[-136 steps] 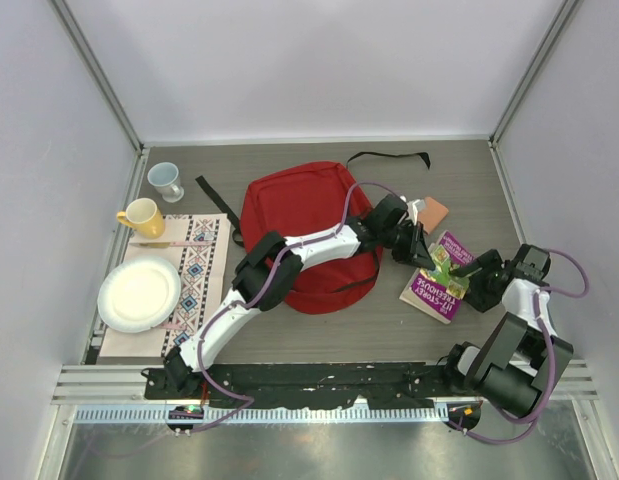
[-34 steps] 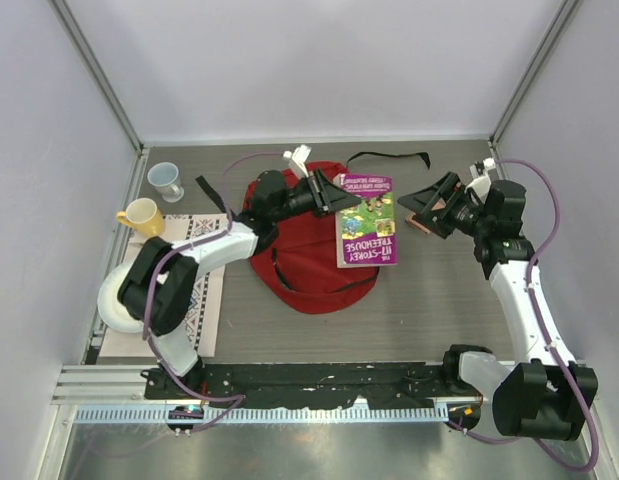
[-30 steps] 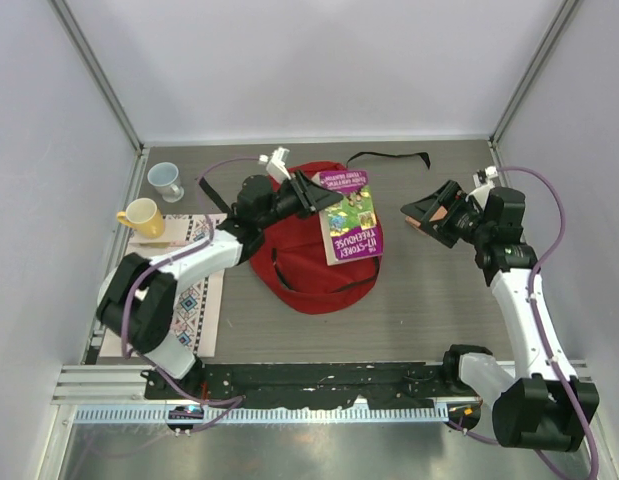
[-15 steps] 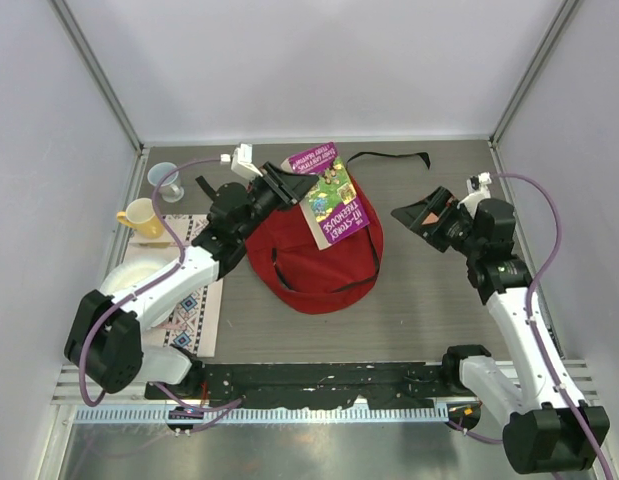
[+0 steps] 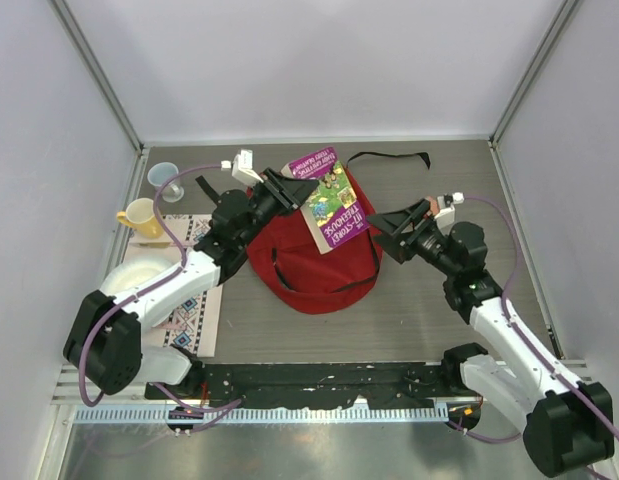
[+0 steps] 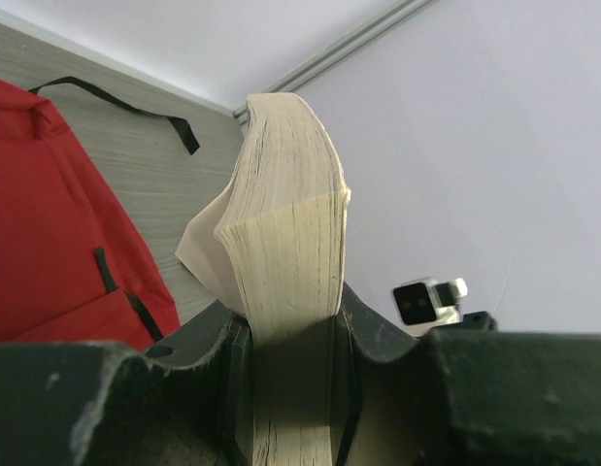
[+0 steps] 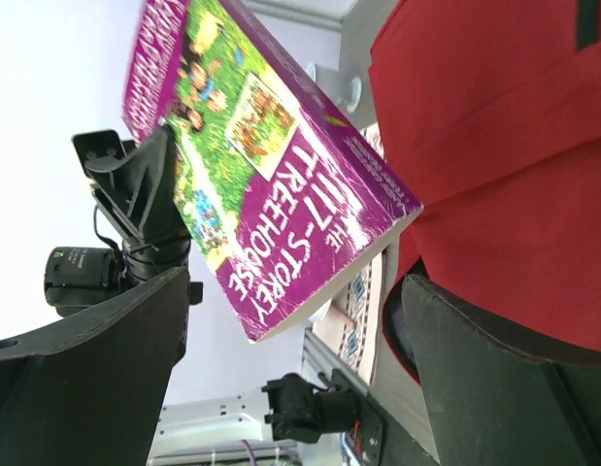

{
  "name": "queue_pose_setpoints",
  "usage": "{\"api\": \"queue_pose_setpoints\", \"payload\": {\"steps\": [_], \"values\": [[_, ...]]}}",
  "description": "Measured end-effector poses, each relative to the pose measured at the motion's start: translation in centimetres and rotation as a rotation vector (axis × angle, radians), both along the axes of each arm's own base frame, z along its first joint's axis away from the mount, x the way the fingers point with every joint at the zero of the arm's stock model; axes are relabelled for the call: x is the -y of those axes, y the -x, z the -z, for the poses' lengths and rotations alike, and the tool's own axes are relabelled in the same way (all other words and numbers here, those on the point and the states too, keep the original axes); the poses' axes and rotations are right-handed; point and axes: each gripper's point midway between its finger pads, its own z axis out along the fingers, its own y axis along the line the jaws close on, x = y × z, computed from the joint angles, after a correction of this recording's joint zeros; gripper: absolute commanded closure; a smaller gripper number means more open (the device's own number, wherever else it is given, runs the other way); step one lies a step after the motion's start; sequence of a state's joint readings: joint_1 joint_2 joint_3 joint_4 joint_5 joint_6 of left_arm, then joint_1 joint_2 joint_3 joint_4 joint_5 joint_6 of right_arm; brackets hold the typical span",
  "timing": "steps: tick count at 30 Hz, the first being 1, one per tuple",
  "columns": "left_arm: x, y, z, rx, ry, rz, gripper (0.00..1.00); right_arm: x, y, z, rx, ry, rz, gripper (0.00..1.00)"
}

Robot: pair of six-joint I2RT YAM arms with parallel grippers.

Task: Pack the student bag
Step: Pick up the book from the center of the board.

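One purple book (image 5: 332, 200) is clamped tight in my left pincer (image 5: 282, 188). Its long side slants over the far end of the student bag (image 5: 309, 265). That one red bag lies flat in the middle of the desk (image 5: 429, 310), just below the book. My right pincer (image 5: 387, 232) is spread apart and empty, by the bag's right side.

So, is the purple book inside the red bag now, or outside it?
Outside. The left pincer grips the closed book by one edge over the red bag; most of its cover shows.
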State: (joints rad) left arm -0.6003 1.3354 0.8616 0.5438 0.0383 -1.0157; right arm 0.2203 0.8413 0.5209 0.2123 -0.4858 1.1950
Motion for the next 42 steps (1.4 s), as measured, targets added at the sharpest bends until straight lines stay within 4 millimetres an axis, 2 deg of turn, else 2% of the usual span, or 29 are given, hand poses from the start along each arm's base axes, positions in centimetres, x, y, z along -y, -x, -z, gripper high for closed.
{"api": "queue_pose_setpoints", "payload": {"steps": [6, 16, 19, 25, 26, 28, 29, 31, 32, 33, 34, 35, 36, 38, 39, 41, 42], "values": [[0.5, 0.3, -1.1, 0.025, 0.064, 0.012, 1.00, -3.3, 0.6, 2.5, -0.086, -0.037, -0.054, 0.04], [0.5, -0.1, -0.6, -0.007, 0.160, -0.006, 1.00, -6.3, -0.3, 2.6, -0.045, -0.074, -0.096, 0.04], [0.3, -0.1, -0.6, -0.009, 0.180, -0.016, 1.00, -6.7, -0.6, 2.0, -0.017, -0.092, -0.096, 0.11], [0.3, -0.2, -0.5, -0.013, 0.236, -0.032, 1.00, -7.1, -0.7, -0.2, 0.056, -0.139, -0.096, 0.33], [0.3, -0.3, -0.5, -0.013, 0.244, -0.035, 1.00, -7.1, -0.8, -0.4, 0.062, -0.145, -0.093, 0.40], [0.4, -0.4, -0.7, -0.011, 0.266, -0.040, 1.00, -7.1, -1.1, -0.4, 0.061, -0.150, -0.084, 0.48], [0.4, -0.4, -0.8, -0.009, 0.274, -0.040, 1.00, -7.0, -1.2, -0.4, 0.056, -0.154, -0.077, 0.56], [0.4, -0.5, -0.9, -0.004, 0.282, -0.049, 1.00, -7.0, -1.3, -0.6, 0.060, -0.163, -0.073, 0.64], [0.4, -0.6, -0.9, -0.004, 0.287, -0.054, 1.00, -7.0, -1.3, -0.9, 0.068, -0.172, -0.070, 0.75], [0.3, -0.7, -0.9, -0.007, 0.294, -0.058, 0.98, -6.9, -1.4, -1.3, 0.078, -0.181, -0.066, 0.80], [0.3, -0.8, -0.9, -0.010, 0.303, -0.063, 0.92, -6.9, -1.4, -1.7, 0.086, -0.192, -0.064, 0.91], [0.2, -0.8, -1.0, -0.008, 0.311, -0.065, 0.82, -6.9, -1.4, -1.9, 0.089, -0.198, -0.064, 0.97], [0.2, -0.8, -1.1, -0.005, 0.314, -0.066, 0.57, -6.9, -1.5, -2.0, 0.092, -0.197, -0.063, 0.99], [0.2, -0.8, -1.1, -0.003, 0.317, -0.065, 0.41, -6.8, -1.5, -2.0, 0.095, -0.193, -0.060, 0.99], [0.2, -0.8, -1.0, -0.003, 0.311, -0.066, 0.21, -6.8, -1.5, -1.9, 0.099, -0.184, -0.061, 0.99], [0.4, -0.7, -0.5, -0.004, 0.280, -0.060, 0.01, -6.7, -1.3, -1.9, 0.103, -0.165, -0.056, 0.99], [0.6, -0.6, -0.1, -0.013, 0.262, -0.049, 0.00, -6.6, -1.2, -1.9, 0.105, -0.146, -0.050, 0.99]]}}
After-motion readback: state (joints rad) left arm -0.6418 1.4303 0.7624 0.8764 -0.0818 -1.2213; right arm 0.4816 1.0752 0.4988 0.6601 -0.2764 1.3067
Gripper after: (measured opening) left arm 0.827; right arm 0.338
